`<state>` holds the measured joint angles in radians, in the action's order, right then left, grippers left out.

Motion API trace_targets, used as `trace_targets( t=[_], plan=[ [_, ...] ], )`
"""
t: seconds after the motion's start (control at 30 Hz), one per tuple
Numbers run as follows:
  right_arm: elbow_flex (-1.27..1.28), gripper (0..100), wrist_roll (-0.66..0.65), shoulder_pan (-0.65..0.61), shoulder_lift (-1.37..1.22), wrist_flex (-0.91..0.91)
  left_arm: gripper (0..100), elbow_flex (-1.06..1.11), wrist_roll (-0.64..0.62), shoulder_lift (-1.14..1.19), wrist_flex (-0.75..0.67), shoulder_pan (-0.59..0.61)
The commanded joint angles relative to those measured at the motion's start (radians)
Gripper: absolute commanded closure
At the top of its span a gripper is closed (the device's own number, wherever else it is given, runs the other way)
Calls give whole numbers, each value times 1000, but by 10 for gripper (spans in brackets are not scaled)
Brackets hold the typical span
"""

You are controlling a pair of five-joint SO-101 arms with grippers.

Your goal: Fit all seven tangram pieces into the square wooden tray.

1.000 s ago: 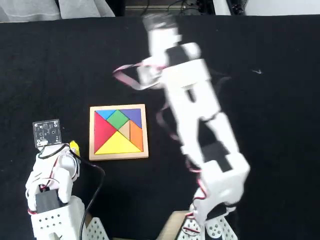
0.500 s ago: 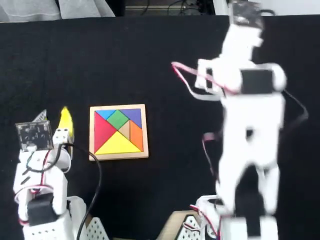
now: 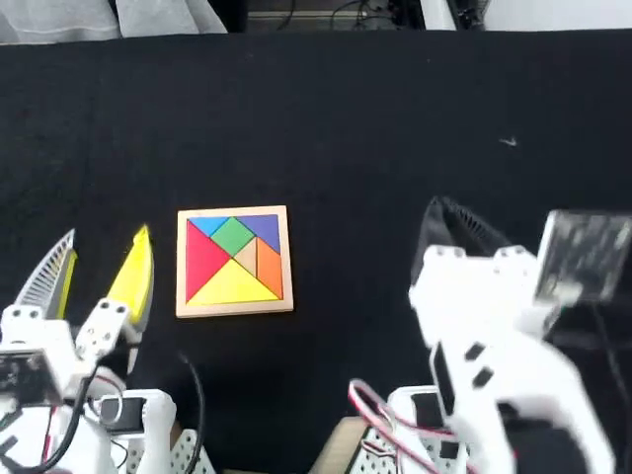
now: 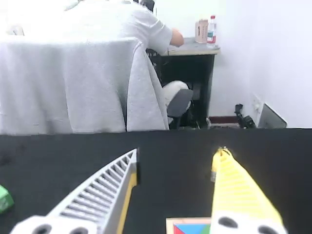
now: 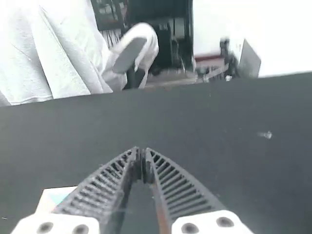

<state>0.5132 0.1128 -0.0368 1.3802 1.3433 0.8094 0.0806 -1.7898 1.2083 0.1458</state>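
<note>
High view: tray (image 3: 235,309) full, seven pieces (image 3: 234,284).

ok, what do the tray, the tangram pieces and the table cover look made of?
Tray: pale bare wood, matte, judging by its tan rim. Tangram pieces: probably painted or stained wood; flat solid colours with no gloss, though plastic can't be ruled out. Table cover: black cloth or felt by the look, matte with no reflections.
</note>
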Motion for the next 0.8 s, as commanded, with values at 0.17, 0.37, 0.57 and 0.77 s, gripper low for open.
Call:
trace_targets(
  t=[0.17,0.37,0.57,0.77],
  plan=[
    [570,987,-146,9,489,-318,749,56,-29,-35,71,-10],
    [719,987,-138,49,504,-385,749,366,-28,-38,-158,61],
    [739,987,-138,58,513,-379,749,615,-31,-38,-344,108],
    [794,984,-137,55,513,-385,749,745,-25,-38,-354,18]
  ],
)
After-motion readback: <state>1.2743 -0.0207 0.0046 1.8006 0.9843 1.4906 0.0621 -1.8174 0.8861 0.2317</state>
